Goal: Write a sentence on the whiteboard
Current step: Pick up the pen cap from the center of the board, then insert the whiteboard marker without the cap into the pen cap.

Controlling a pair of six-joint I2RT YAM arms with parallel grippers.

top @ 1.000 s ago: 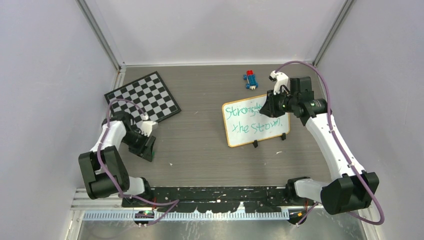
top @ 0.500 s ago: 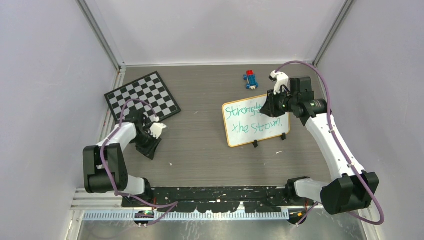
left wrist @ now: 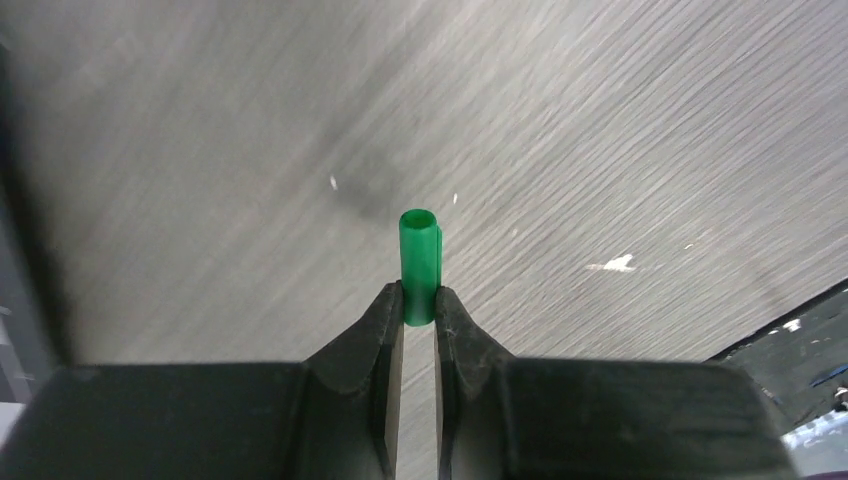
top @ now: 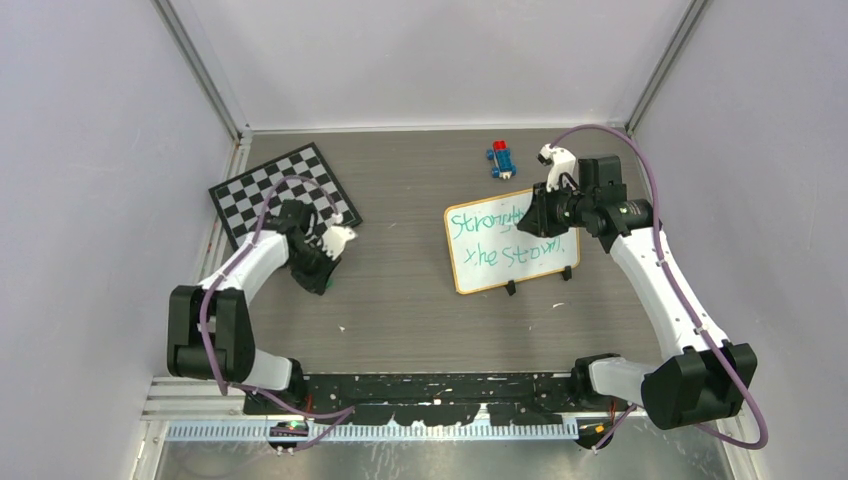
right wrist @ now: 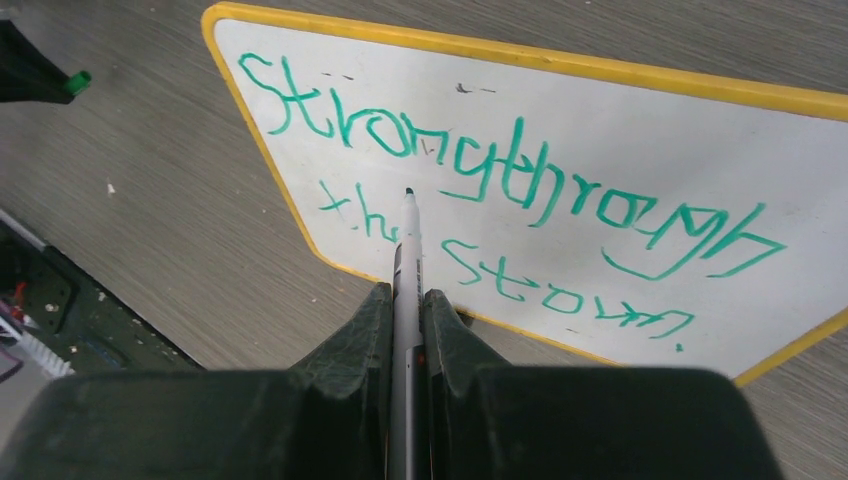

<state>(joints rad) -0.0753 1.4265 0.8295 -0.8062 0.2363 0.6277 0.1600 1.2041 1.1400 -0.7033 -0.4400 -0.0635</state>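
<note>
The whiteboard (top: 512, 258) lies at the table's right centre, with two black clips on its near edge; it also fills the right wrist view (right wrist: 600, 150). The sentence (right wrist: 500, 180) is in green, in two lines. My right gripper (right wrist: 407, 295) is shut on a grey marker (right wrist: 405, 260) with a green tip, held well above the board between the lines; in the top view it (top: 532, 210) covers part of the upper line. My left gripper (left wrist: 419, 300) is shut on a green marker cap (left wrist: 419, 262) above bare table, left of centre in the top view (top: 322, 282).
A black-and-white checkerboard (top: 284, 195) lies at the back left, close to my left arm. A small blue and red toy (top: 501, 158) sits behind the whiteboard. Grey walls close in the table on three sides.
My left gripper has moved away from the near left edge, toward the table's middle and back, now holding the cap. My right gripper and marker have barely moved over the board.
</note>
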